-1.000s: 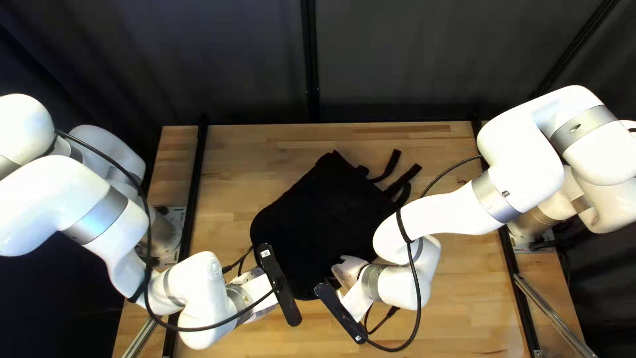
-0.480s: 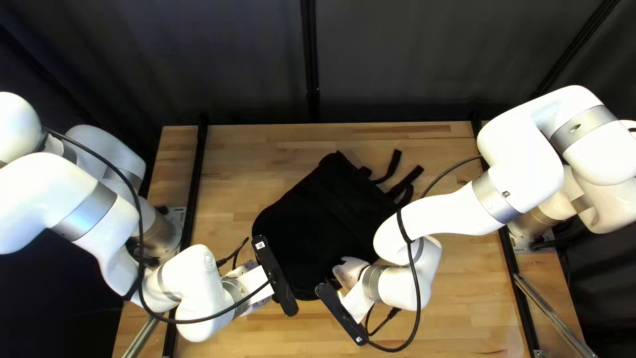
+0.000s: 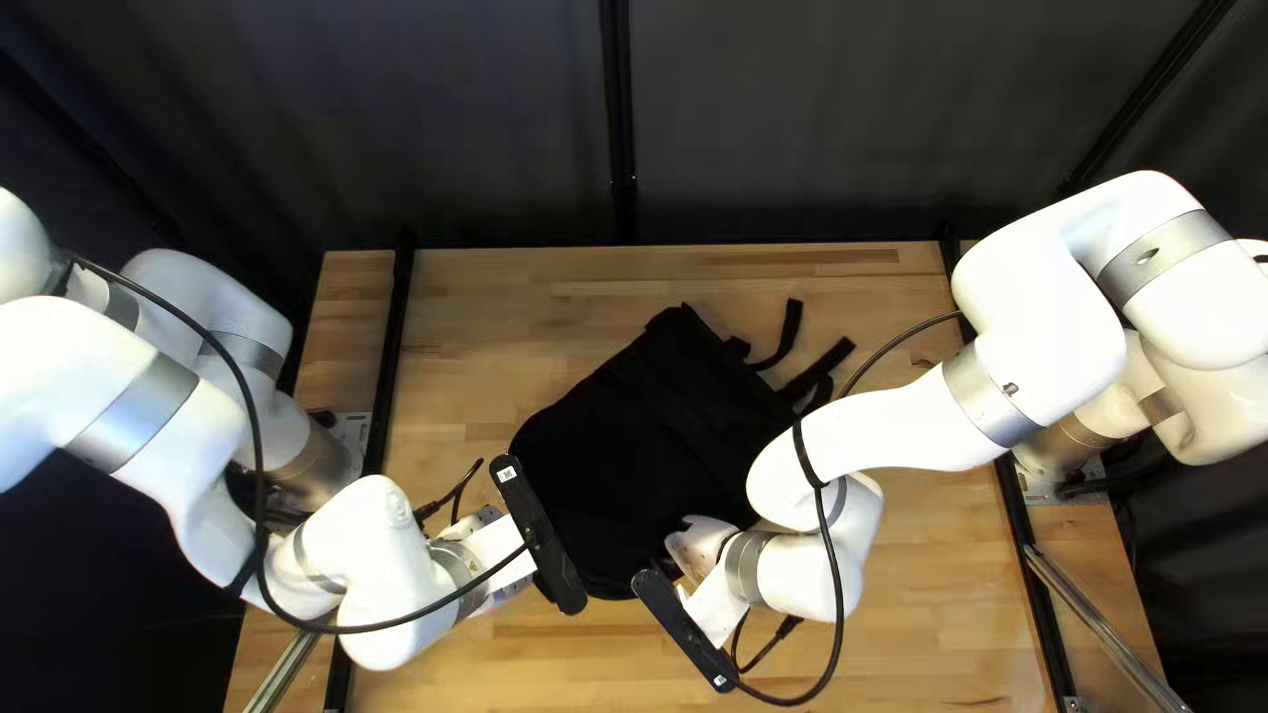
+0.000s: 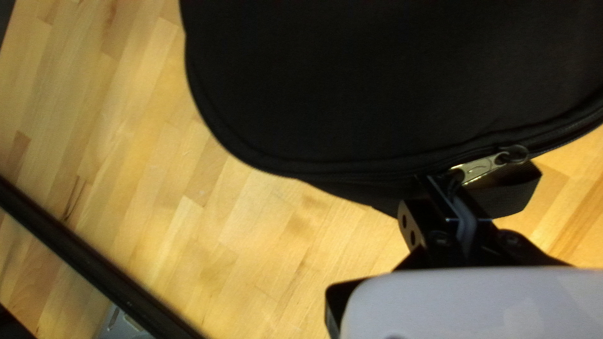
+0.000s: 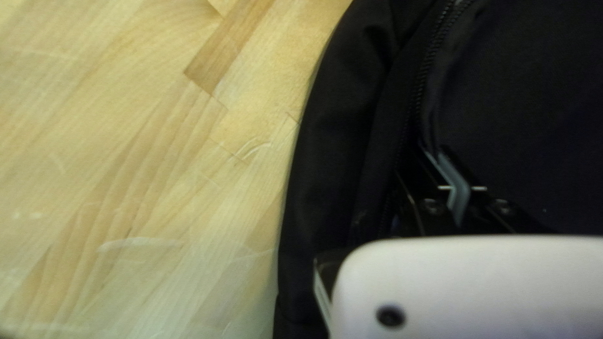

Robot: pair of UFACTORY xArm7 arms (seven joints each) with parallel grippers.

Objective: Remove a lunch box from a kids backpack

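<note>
A dark curtain [image 3: 436, 119] hangs behind the wooden table [image 3: 476, 291]. The left arm [image 3: 383, 568] has drawn back toward its base and a little toward the far edge, while the right arm [image 3: 872, 429] is almost where it was (in the top left view it covers part of the backpack's right side). The black backpack [image 3: 634, 449] lies mid-table, nudged slightly toward the right arm; where the lunch box is, I cannot tell. The left gripper [image 3: 499, 542], shifted with its arm, has its fingers nearly together, pinching the metal zip pull; the right gripper [image 3: 696, 544] is likewise almost closed (on a fold of backpack cloth beside the zip [image 5: 424, 81]). Straps [image 3: 822, 367] trail toward the far edge. Smallest is the zip pull [image 4: 482, 168].
</note>
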